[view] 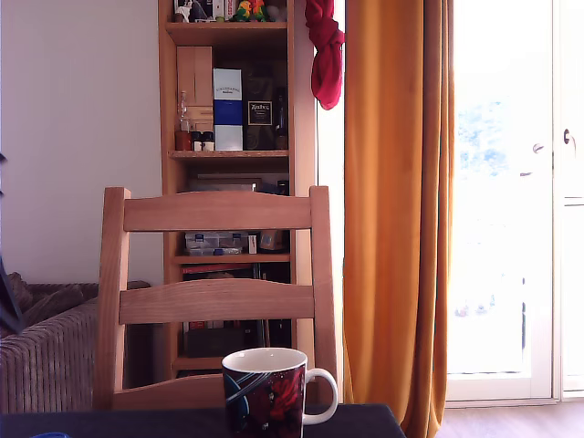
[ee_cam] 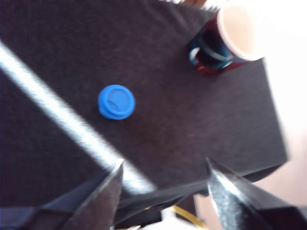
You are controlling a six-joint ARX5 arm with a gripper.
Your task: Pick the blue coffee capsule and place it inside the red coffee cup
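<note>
The blue coffee capsule [ee_cam: 116,101] lies on the dark tabletop [ee_cam: 182,120], seen from above in the wrist view; only a sliver of the capsule [view: 50,435] shows at the bottom edge on the exterior view's left. The red coffee cup [view: 267,391] stands upright on the table with its white handle toward the exterior view's right. In the wrist view the cup [ee_cam: 225,40] sits well apart from the capsule. My gripper [ee_cam: 164,170] hangs above the table, open and holding nothing, some way from the capsule. The arm is out of the exterior view but for a sliver at the left edge.
A wooden chair [view: 217,301] stands right behind the table. Behind it are a bookshelf [view: 230,155], an orange curtain [view: 398,210] and a grey sofa [view: 46,356]. A bright band of sunlight [ee_cam: 62,120] crosses the tabletop. The table's edge [ee_cam: 276,129] lies close beyond the cup.
</note>
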